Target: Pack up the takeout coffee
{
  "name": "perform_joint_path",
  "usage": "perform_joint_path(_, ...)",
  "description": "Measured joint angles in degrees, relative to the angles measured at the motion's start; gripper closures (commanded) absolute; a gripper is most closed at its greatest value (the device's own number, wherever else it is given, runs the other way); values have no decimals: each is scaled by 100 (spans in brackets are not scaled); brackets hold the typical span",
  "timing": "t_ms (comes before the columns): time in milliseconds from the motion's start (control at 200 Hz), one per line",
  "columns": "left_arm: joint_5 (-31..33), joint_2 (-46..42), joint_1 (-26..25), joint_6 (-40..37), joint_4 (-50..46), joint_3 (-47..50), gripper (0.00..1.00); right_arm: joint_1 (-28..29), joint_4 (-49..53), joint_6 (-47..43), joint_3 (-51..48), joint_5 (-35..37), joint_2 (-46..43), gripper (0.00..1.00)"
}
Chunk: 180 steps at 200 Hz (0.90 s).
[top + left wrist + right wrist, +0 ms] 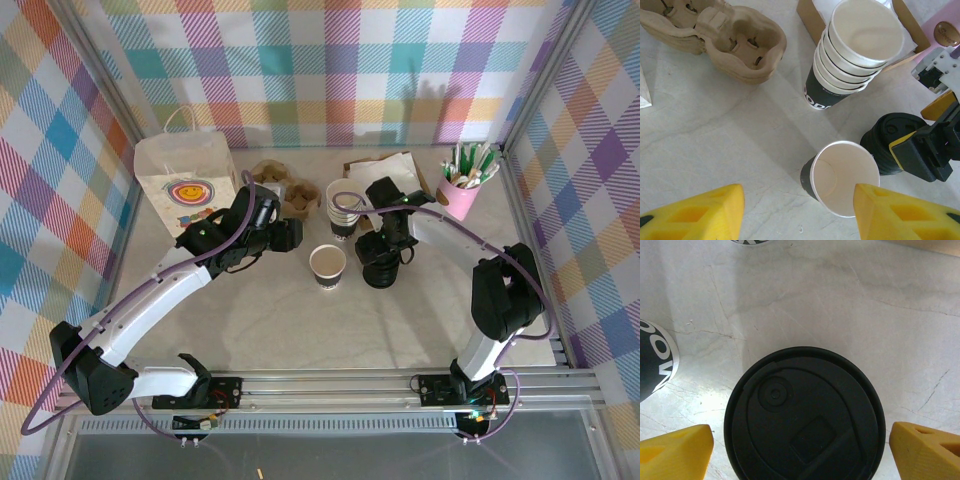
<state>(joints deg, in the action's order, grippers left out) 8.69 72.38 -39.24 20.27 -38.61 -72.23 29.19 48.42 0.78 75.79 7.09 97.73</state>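
The takeout coffee cup [327, 265], a single cream paper cup with a dark base, stands upright and open-topped near the middle of the pale marble-look table [300, 330]. The left gripper [800, 216] hovers just beside it on its left with the yellow fingers [695, 215] parted and nothing between them. In the left wrist view the cup [842, 175] sits just ahead of them, nearer the right finger.

The right gripper [800, 452] is spread wide, with a squat stack of round black plastic lids [805, 415] between its fingers, just right of the cup.

Behind the cup stand a stack of cream paper cups [855, 50], brown pulp cup carriers [725, 40] and a white paper bag printed with a smiley [185, 180].
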Motion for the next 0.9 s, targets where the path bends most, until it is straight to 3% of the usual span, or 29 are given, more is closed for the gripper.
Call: perform_joint_path(900,-2,101,0,0,2,-2,41,-37,-85,4,-7,-20,118,13)
